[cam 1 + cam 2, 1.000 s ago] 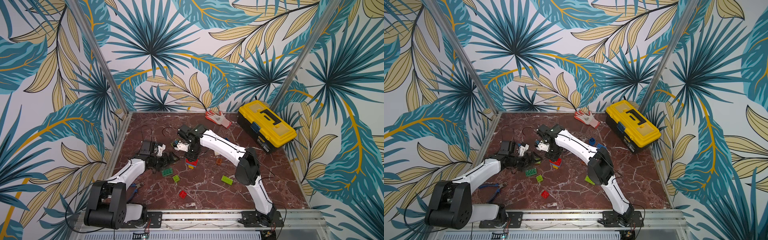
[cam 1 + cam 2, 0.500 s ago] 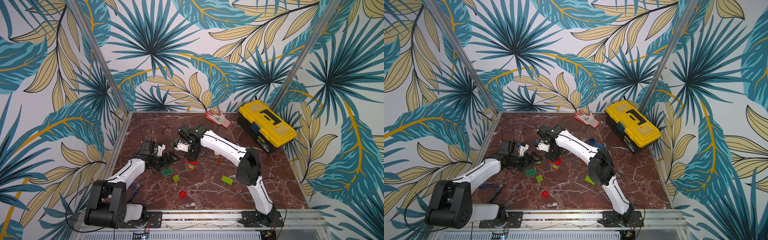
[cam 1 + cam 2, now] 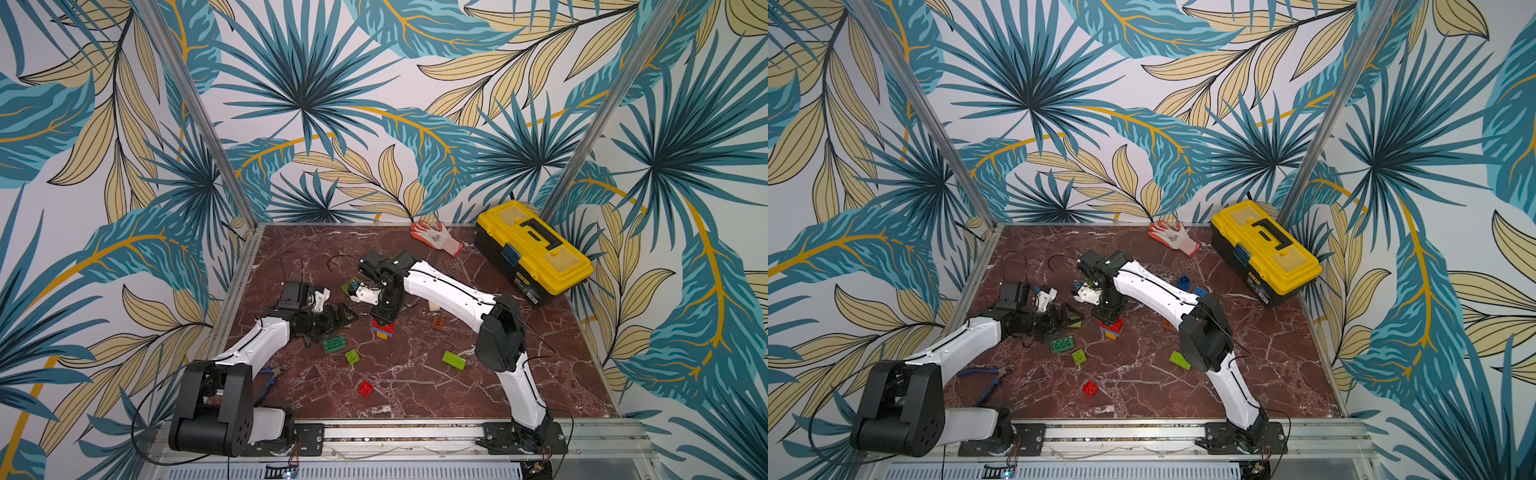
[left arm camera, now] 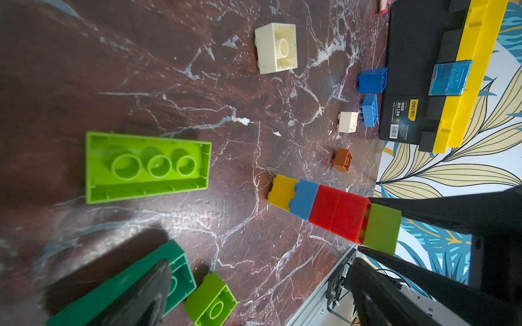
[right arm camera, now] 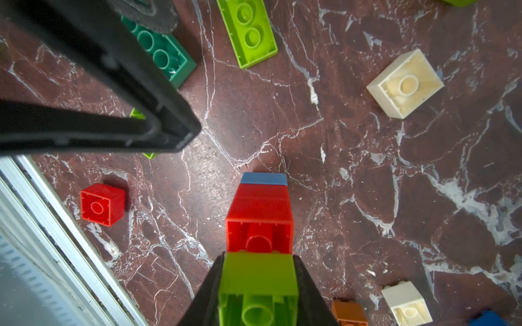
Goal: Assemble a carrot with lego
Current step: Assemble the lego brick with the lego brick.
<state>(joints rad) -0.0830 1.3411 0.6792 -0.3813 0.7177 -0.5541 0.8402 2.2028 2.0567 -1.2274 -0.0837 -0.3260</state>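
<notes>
Lego stack [image 3: 384, 330] of yellow, blue and red bricks stands built; right gripper [image 4: 367, 225] pinches the lime brick [image 5: 258, 272] on its top, seemingly the carrot's leaf. Left gripper [image 3: 343, 316], near the stack, gapes empty. Likely only release remains.

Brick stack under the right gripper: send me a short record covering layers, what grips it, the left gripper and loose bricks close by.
stack layers, table upward: yellow brick, blue brick, two red bricks, light green brick
stack pose: standing on the table, hollow sides up
top brick: set off to one side, part of the red hollow shows
right gripper: shut on the light green brick
left gripper: open, by the dark green oblong brick; contact unclear
loose nearby: red square brick, cream square brick, both hollow side up
</notes>
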